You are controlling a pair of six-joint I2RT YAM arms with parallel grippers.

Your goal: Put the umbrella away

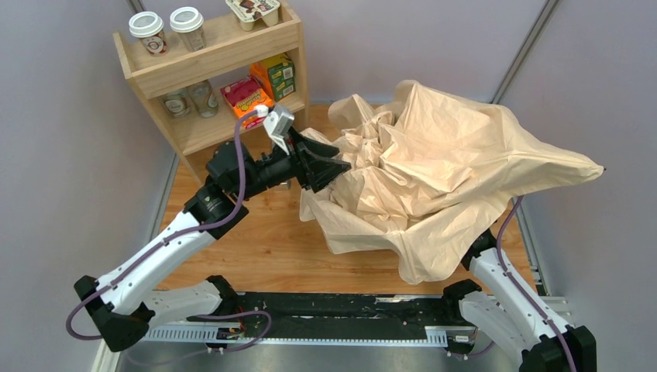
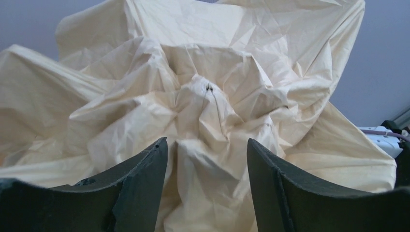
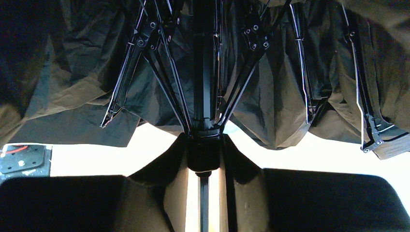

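The umbrella (image 1: 449, 170) is half collapsed; its crumpled beige canopy hangs over the right half of the table. My left gripper (image 1: 341, 167) is open at the canopy's left edge, and in the left wrist view (image 2: 208, 145) its jaws stand wide apart with a fold of fabric (image 2: 208, 96) reaching between them. My right gripper is hidden under the canopy in the top view. In the right wrist view it (image 3: 205, 145) is shut on the black runner (image 3: 205, 157) around the thin shaft (image 3: 203, 72), with the ribs (image 3: 145, 58) fanning out above. The wooden handle is out of view.
A wooden shelf (image 1: 225, 50) stands at the back left, holding lidded cups (image 1: 147, 31), jars and snack boxes (image 1: 263, 85), close behind my left wrist. The wooden tabletop (image 1: 256, 240) shows in front of the canopy. Grey walls close in on both sides.
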